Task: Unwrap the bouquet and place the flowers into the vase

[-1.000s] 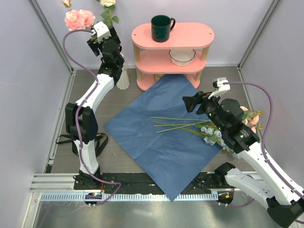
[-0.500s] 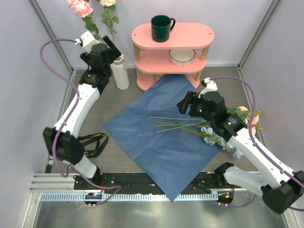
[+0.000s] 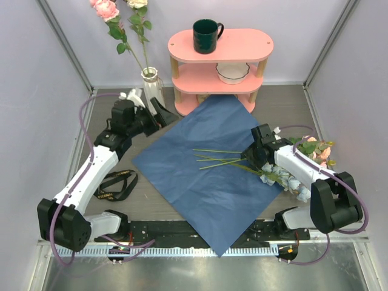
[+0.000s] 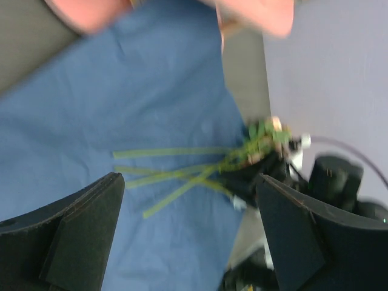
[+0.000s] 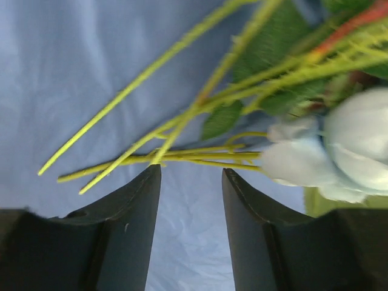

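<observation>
Flowers (image 3: 285, 173) lie at the right edge of the paper (image 3: 182, 182). Heads point toward the right arm, and bare stems (image 3: 221, 159) fan left across the sheet. Paper is flat and open, and the ribbon (image 3: 115, 182) sits on the counter (image 3: 148, 206) by the left arm, so unwrap looks done. Vase (image 3: 151, 85) stands back left beside the shelf (image 3: 242, 42), with two roses (image 3: 109, 9) in it.

Handling, my read: artificial, light, with thin springy stems. They look smooth, so likely to roll or slip in a loose pinch. Heads are soft and leaves snag. Stems cross near the heads, so pulling one may drag the rest. Grab the bare mid-stem where they splay apart, one at a time, not the blooms. Vase is slim with a narrow neck and a tall load in it, so probably tippy. Feed stems in gently.

Right tool (image 3: 248, 153) is low over the stems near the leaves, jaws part open with nothing between. Wrist view has the stems just ahead of the tool (image 5: 191, 176). Left tool (image 3: 165, 115) is near the vase foot, jaws wide and empty, facing across the paper.
</observation>
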`<state>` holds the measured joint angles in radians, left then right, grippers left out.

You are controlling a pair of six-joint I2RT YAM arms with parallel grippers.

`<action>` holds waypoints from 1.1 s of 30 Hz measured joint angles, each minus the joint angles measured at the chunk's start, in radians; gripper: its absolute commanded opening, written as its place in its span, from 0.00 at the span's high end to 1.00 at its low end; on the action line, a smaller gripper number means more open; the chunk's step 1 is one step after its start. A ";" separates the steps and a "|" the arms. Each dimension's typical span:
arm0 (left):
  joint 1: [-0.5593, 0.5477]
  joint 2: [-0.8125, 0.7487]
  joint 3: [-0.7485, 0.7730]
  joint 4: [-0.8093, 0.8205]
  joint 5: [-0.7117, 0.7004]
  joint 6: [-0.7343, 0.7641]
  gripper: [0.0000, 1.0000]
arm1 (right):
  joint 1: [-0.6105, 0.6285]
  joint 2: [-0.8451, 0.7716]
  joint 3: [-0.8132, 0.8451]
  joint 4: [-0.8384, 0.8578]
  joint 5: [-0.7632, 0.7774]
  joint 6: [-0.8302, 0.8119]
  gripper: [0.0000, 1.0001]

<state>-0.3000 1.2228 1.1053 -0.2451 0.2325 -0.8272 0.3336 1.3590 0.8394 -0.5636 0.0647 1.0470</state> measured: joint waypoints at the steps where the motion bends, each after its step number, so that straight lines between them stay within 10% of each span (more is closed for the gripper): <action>1: -0.011 -0.003 -0.034 0.003 0.050 -0.003 0.06 | -0.011 -0.002 -0.027 -0.001 0.014 0.038 0.53; 28: -0.162 -0.105 -0.156 -0.122 0.337 0.314 0.07 | -0.072 0.316 0.190 -0.068 0.332 0.349 0.62; 33: -0.157 -0.123 -0.163 -0.128 0.323 0.328 0.07 | -0.081 0.352 0.192 -0.097 0.339 0.443 0.77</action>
<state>-0.4568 1.1000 0.9421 -0.3729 0.5552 -0.4988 0.2527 1.7115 1.0309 -0.6609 0.4034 1.4895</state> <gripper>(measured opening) 0.928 0.349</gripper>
